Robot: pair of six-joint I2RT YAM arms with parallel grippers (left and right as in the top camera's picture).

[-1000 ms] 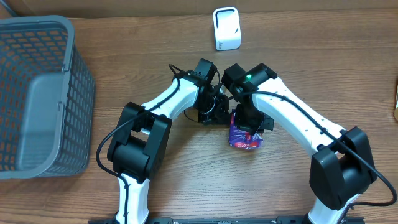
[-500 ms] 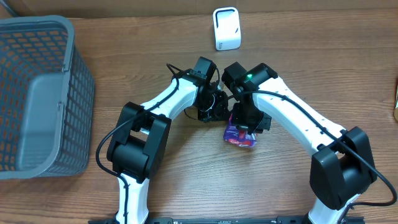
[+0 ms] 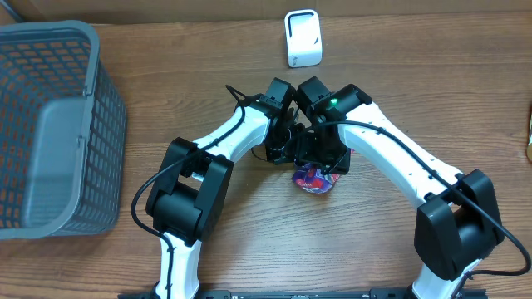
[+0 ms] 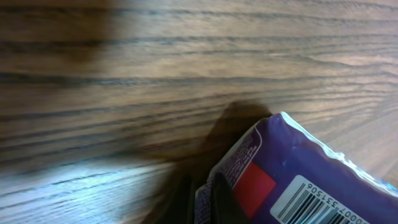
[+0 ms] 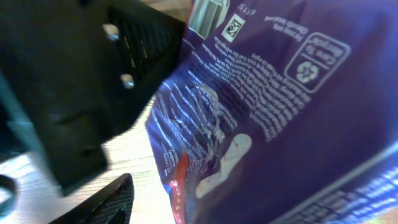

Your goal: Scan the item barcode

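Shop checkout mock-up: basket (image 3: 106,141), scanner (image 3: 302,37)

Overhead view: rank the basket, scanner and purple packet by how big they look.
1. grey basket, by far the largest.
2. white scanner.
3. purple packet, smallest as seen. It is partly covered from above, so its place below the scanner is unsure.

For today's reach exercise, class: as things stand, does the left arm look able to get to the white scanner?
Probably yes: the scanner stands just beyond the left gripper, with only bare table between, though the right arm crowds its side.
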